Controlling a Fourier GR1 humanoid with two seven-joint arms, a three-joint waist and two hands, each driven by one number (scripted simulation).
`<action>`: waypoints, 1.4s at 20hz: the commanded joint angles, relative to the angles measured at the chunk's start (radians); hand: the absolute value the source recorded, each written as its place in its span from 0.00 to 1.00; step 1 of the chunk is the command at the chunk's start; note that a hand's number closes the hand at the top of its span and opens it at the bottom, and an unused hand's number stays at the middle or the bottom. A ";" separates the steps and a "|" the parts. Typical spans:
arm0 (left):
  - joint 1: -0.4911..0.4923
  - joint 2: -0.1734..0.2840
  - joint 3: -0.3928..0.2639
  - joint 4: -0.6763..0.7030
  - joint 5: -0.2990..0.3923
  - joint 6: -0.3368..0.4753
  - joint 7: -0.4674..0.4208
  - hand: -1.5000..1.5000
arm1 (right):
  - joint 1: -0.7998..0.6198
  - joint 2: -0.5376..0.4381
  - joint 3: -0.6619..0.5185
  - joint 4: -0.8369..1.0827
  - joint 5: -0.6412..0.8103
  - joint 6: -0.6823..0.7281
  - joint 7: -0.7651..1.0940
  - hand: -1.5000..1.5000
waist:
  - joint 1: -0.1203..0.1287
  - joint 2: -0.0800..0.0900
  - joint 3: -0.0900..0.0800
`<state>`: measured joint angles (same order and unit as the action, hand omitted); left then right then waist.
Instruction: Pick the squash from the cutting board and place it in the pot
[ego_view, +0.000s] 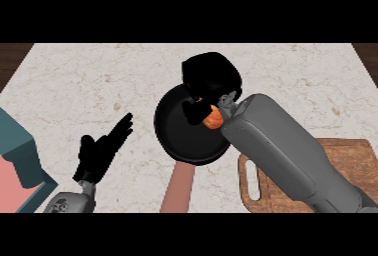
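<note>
Near the middle of the bench (88, 75), the black pot (181, 142) lies with its brown handle toward the near edge. Above its rim the right hand (210, 75) has its fingers curled round the orange squash (213, 119). By the near right corner is the cutting board (347, 160). The left hand (100, 150) rests with straight, spread fingers.

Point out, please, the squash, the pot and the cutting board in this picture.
squash (214, 119): head view, on the orange part that shows below the right hand's fingers.
pot (175, 136): head view, on its bare dark inside, left of the squash.
cutting board (341, 156): head view, on the wooden top, right of the forearm.
</note>
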<state>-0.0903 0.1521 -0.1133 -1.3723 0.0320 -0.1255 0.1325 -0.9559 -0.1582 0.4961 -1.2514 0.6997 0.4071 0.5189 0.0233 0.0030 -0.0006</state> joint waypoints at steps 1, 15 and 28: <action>0.012 0.000 -0.001 -0.003 -0.002 0.002 0.018 0.50 | 0.005 0.090 0.037 0.134 0.005 0.110 0.137 1.00 | -0.003 -0.001 -0.001; -0.016 -0.026 -0.013 0.002 -0.017 0.003 0.029 0.50 | 0.018 0.158 -0.131 0.103 -0.309 -0.425 -0.016 0.00 | 0.023 0.005 0.002; 0.039 0.009 0.026 -0.050 0.009 -0.022 0.035 0.50 | 0.097 0.077 -0.465 -0.024 -0.466 -0.632 -0.160 0.00 | -0.021 -0.003 0.001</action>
<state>-0.0715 0.1588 -0.0906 -1.3979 0.0343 -0.1422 0.1563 -0.9065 -0.0299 0.1250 -1.2344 0.3061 -0.2381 0.4233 0.0076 0.0004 0.0006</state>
